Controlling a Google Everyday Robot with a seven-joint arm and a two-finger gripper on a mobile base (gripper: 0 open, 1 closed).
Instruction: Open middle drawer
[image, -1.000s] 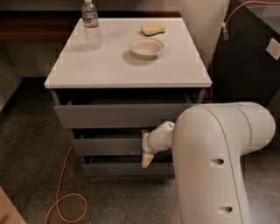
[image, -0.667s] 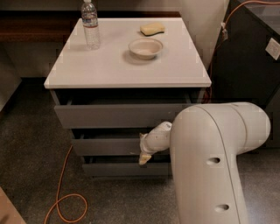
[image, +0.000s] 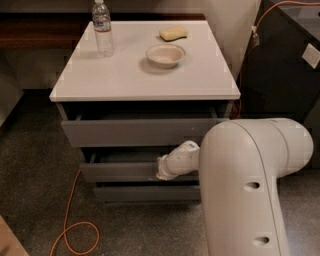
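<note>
At the middle drawer (image: 120, 171) front sits the gripper (image: 162, 172).

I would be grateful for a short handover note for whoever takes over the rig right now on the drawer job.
Gripper: low at the front of the cabinet, against the front of the middle drawer, right of its centre.
Middle drawer: sits between the taller top drawer and the bottom drawer. A dark gap shows above its front, so it looks open only a little at most.
Done: the gripper is at the right drawer.
Left: pull the middle drawer clearly out towards the robot.
</note>
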